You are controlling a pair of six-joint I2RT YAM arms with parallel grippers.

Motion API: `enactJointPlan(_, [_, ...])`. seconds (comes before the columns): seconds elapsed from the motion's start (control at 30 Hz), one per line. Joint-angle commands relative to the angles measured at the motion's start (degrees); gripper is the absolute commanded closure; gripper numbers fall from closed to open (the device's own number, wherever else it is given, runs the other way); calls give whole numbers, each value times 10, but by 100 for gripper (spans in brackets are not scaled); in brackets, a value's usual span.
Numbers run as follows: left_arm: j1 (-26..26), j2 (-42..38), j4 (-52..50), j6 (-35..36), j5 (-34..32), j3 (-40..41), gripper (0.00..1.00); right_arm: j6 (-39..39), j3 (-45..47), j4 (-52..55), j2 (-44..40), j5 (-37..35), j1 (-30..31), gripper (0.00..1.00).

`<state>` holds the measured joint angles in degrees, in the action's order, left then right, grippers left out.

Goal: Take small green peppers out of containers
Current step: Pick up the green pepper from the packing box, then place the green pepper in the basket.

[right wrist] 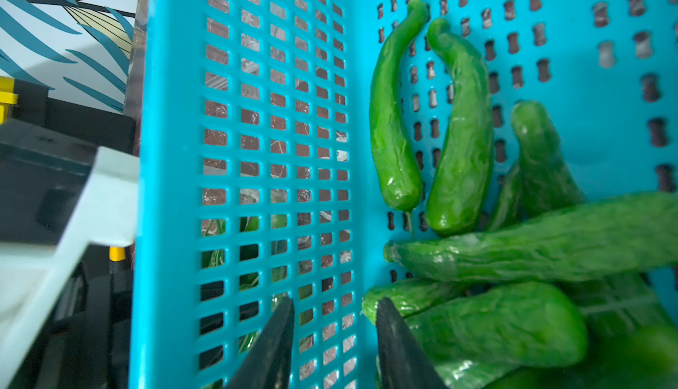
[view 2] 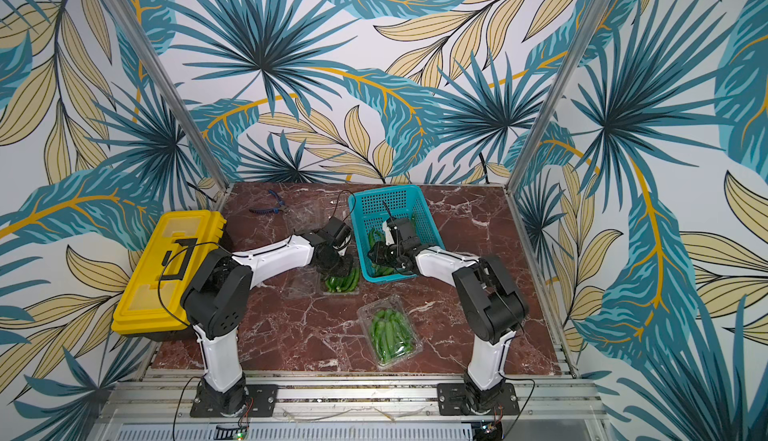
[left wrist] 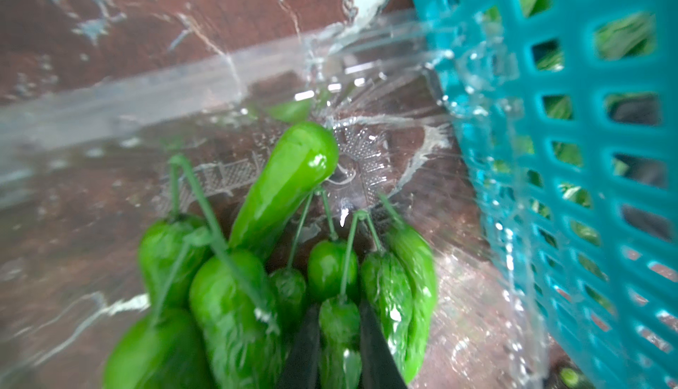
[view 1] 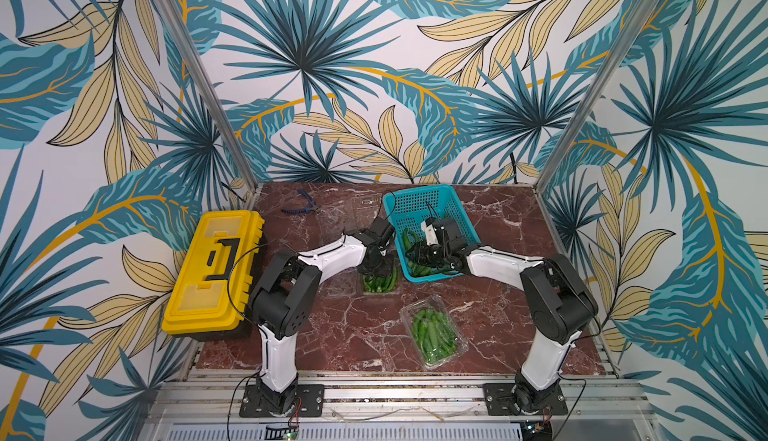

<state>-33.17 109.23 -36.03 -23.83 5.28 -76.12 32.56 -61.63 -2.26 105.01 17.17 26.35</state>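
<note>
An open clear container (view 1: 341, 286) lies mid-table beside the basket, with small green peppers (view 1: 379, 284) in its tray. My left gripper (view 1: 376, 270) reaches down into it. In the left wrist view its dark fingers (left wrist: 306, 336) press both sides of one small pepper (left wrist: 339, 326) in the bunch, so my left gripper (left wrist: 338, 317) is shut on it. My right gripper (right wrist: 334, 306) hangs open and empty inside the teal basket (right wrist: 257, 112), next to several loose peppers (right wrist: 458, 141). A closed container (view 1: 408, 313) full of peppers sits nearer the front. An empty container (view 1: 353, 210) lies at the back.
The teal perforated basket (view 1: 419, 206) stands at the back centre, touching the open container. A yellow toolbox (view 1: 214, 268) takes up the left edge. Blue-handled pliers (view 1: 301, 204) lie at the back left. Metal frame posts rise at both back corners.
</note>
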Motion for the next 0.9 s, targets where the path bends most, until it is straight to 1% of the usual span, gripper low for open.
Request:
enactJointPlan(0.0, [2, -57, -9, 4, -30, 3, 100, 0, 0, -1, -22, -6, 1, 61])
enactJointPlan(0.1, [2, -90, -8, 2, -61, 10, 100, 2, 3, -5, -23, -8, 1, 61])
enactJointPlan(0.23, [2, -125, -9, 8, -82, 11, 100, 5, 5, -8, -23, -16, 1, 61])
enactJointPlan(0.27, [3, -135, -9, 8, -105, 13, 100, 6, 6, -9, -24, -19, 1, 61])
enactJointPlan(0.33, [2, -155, -9, 7, -122, 13, 100, 6, 9, -11, -28, -24, 1, 61])
enactJointPlan(0.47, [2, -192, -9, 11, -130, -7, 100, 9, 25, -25, -41, -47, -1, 61])
enactJointPlan(0.57, [2, -205, -8, 19, -107, -43, 100, 11, 36, -29, -54, -67, -4, 61])
enactJointPlan(0.63, [2, -195, -8, 27, -75, -80, 100, 12, 45, -34, -63, -84, -8, 61])
enactJointPlan(0.73, [2, -154, -2, 27, -26, -143, 100, 16, 60, -39, -80, -104, -15, 61])
enactJointPlan(0.87, [-1, -72, 34, 17, 26, -217, 100, 16, 72, -36, -95, -110, -21, 61])
